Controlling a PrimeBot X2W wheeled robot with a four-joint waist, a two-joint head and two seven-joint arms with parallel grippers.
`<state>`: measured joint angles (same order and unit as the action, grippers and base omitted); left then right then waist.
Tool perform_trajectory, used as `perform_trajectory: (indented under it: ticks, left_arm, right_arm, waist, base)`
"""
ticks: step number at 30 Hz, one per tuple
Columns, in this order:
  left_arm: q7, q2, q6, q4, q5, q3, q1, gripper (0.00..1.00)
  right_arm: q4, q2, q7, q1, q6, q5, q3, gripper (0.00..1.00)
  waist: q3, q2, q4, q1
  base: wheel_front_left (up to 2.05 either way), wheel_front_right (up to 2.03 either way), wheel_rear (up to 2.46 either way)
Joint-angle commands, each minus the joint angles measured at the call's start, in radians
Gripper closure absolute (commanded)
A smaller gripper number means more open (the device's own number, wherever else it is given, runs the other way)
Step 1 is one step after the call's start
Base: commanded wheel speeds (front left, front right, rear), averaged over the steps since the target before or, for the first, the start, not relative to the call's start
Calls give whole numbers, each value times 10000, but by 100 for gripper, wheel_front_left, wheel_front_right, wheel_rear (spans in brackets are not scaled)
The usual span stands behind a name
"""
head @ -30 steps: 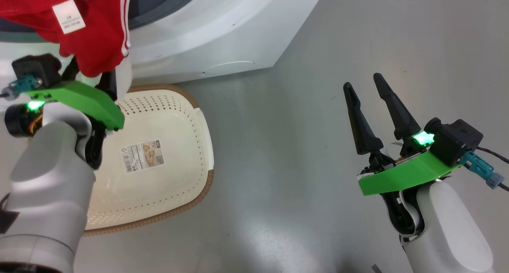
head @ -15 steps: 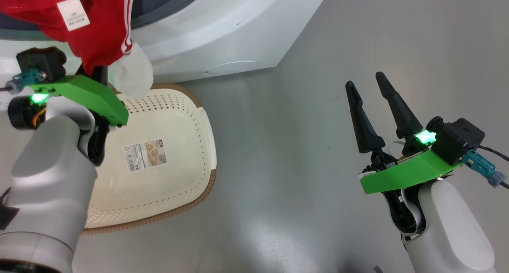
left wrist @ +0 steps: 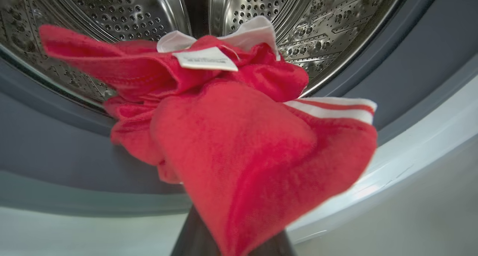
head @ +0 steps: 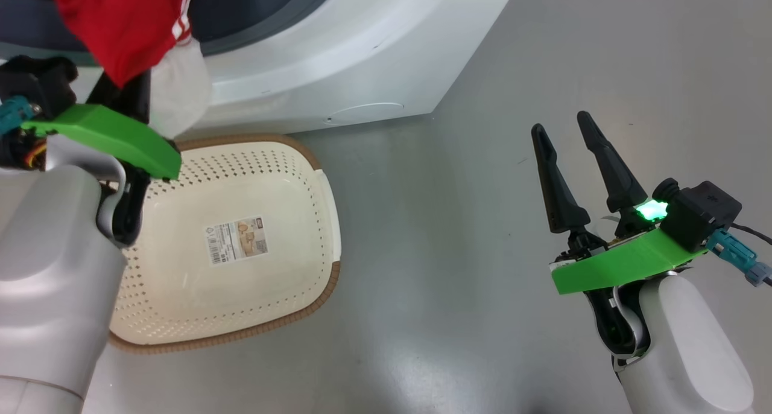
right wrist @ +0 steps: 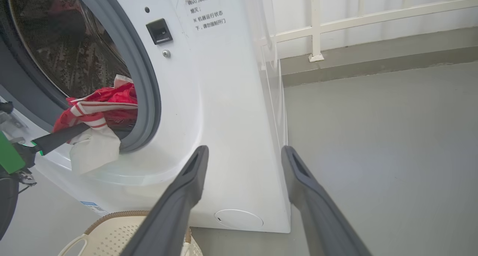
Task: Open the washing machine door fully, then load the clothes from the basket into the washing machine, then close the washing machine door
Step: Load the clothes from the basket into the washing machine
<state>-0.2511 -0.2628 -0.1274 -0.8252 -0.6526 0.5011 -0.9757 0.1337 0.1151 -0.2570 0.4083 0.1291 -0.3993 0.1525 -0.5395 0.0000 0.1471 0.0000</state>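
Left gripper (head: 123,85) is raised at the mouth of the washing machine (head: 338,58), and its two dark fingers are pressed together on the clothes (left wrist: 239,155). The left wrist view shows them as one narrow dark stem at the bottom edge, with the red fabric folded over and around them. The bunch sits on the lower lip of the opening, resting across the grey rubber seal (right wrist: 145,84). Its upper folds and a white sewn-in tag (left wrist: 205,58) reach toward the steel perforated drum (left wrist: 123,13). A band of white stripes lies at the right side of the bundle. In the right wrist view, a white panel hangs out below it, over the machine's white front. The basket (head: 241,178) stands on the grey floor (head: 482,281) just in front of the machine and beneath the left arm. The label sticker (head: 236,240) on its bottom shows in full, and its brown woven-look rim is close to the machine's base. The right gripper (head: 560,121) hovers over bare floor, well apart from the basket and to the right of the machine's corner. Its fingers are spread wide with nothing between them, and they point toward the machine's lower front, where the round white filter cap (right wrist: 239,218) sits near the base.
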Motion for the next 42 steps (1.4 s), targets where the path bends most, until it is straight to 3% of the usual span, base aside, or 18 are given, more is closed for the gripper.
perform_trajectory:
  ticks: [1, 8, 15, 26, 35, 36, 37, 38, 42]
  left_arm:
    - [-105, -472, 56, 470, 169, -264, -23, 100]
    - [874, -976, 151, 480, 581, -26, -1452, 100]
    - [1805, -1168, 215, -478, 776, 42, -3356, 100]
    - [1820, -1631, 622, -2006, 1321, 167, -5430, 100]
    - [1987, -1486, 712, -3313, 1549, 491, -6002, 100]
    - [2047, -1437, 717, -3448, 1517, 490, -6005, 78]
    - [2084, -1383, 714, -3558, 1488, 490, -6012, 67]
    - [2079, -1342, 700, -3634, 1499, 526, -6025, 0]
    - [1887, -1109, 597, -3797, 1510, 645, -6047, 0]
  right_arm:
    - [-198, -39, -48, -233, 16, -3, 210, 0]
    - [-254, -137, -48, 45, 16, -60, 454, 0]
    - [-392, -400, -48, 146, 16, -96, 456, 0]
    - [-661, -623, -48, 9, 16, -180, 447, 0]
    - [-703, -646, -48, -38, 16, -266, 486, 0]
    - [-698, -646, -48, -23, 16, -270, 502, 0]
    - [-689, -647, -48, -7, 16, -269, 517, 0]
    - [-680, -647, -48, 9, 16, -262, 530, 0]
    - [-653, -647, -48, 30, 16, -173, 468, 0]
  waist:
    - [16, 0, -64, 0]
    - [-431, 0, 230, 0]
    - [-1189, 0, 1053, 0]
    - [-1944, 0, 2233, 0]
    - [-1897, 0, 2358, 0]
    - [-1878, 0, 2328, 0]
    - [-1857, 0, 2291, 0]
    - [-1836, 0, 2250, 0]
    - [-1728, 0, 1988, 0]
  base:
    - [0, 0, 0]
    - [0, 0, 0]
    - [0, 0, 0]
    - [0, 0, 0]
    - [0, 0, 0]
    - [0, 0, 0]
    - [0, 0, 0]
    - [0, 0, 0]
    - [0, 0, 0]
